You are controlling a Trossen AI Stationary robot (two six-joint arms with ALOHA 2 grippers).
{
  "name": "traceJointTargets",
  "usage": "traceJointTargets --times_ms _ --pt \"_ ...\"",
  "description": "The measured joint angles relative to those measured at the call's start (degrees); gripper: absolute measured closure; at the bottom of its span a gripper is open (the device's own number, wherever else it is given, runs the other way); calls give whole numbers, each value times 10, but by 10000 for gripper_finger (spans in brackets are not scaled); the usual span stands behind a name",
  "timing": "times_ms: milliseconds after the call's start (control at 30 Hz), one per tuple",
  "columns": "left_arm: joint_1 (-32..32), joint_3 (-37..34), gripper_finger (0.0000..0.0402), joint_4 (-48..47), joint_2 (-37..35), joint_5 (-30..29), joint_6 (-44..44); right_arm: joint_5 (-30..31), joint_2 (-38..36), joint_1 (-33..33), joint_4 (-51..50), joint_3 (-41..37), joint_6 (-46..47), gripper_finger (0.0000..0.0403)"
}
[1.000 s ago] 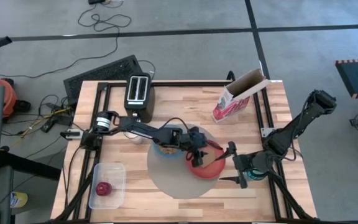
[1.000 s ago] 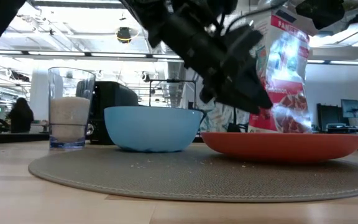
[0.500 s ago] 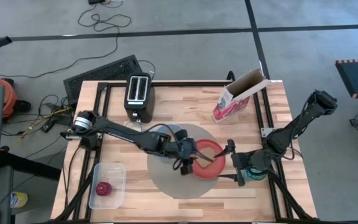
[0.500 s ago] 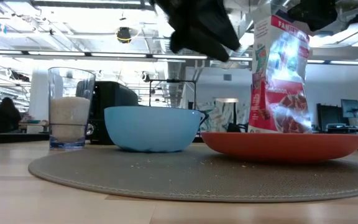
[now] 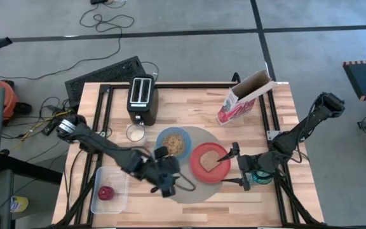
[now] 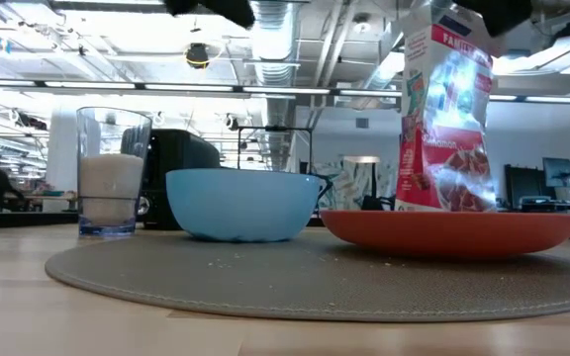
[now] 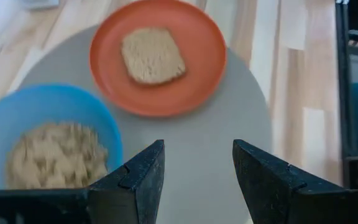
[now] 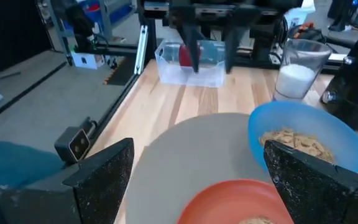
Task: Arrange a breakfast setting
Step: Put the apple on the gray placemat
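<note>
A round grey-beige mat [image 5: 189,181] lies at the table's middle. On it stand a light-blue bowl [image 5: 173,143] of cereal and a red-orange plate [image 5: 210,163] with a toast slice [image 5: 210,159] lying flat on it. A glass [image 5: 135,132] of milk stands left of the mat. The red apple [image 5: 105,192] lies in a clear tub. My left gripper [image 5: 169,180] hangs open and empty above the mat's near-left part [image 7: 197,149]. My right gripper [image 5: 235,166] waits open and empty by the plate's right rim [image 8: 199,149]. No spoon shows.
The clear tub [image 5: 110,189] sits at the near left. A black-and-silver toaster [image 5: 142,98] stands at the far left and an open cereal box [image 5: 243,98] at the far right. Bare wood lies on the near side of the mat.
My left gripper has drawn back from over the plate toward the table's near-left, rising out of the low view. The toast slice, partly hidden under the gripper before, now shows lying on the plate. My right arm has kept still.
</note>
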Motion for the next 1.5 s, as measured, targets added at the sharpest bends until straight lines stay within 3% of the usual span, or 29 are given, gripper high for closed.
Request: traceJointTargets --times_ms 300,500,633,967,1100,1233,1500 --pt "-93 0 226 -50 -27 -11 -148 0 0 33 38 0 14 17" --pt "-104 0 220 -50 -27 -11 -180 0 0 63 79 0 0 17" --pt "-98 0 188 -51 -27 -12 -189 0 0 69 81 0 -4 17" --pt "-69 0 41 -42 -27 -12 -186 0 0 57 81 0 -19 17" --pt "-62 0 28 -4 -27 -15 -182 0 0 56 81 0 -24 17" --pt "-58 0 27 -3 -27 28 -200 0 0 56 81 0 -25 17" --pt "-96 0 26 -118 -32 72 -318 0 0 57 80 0 -25 17"
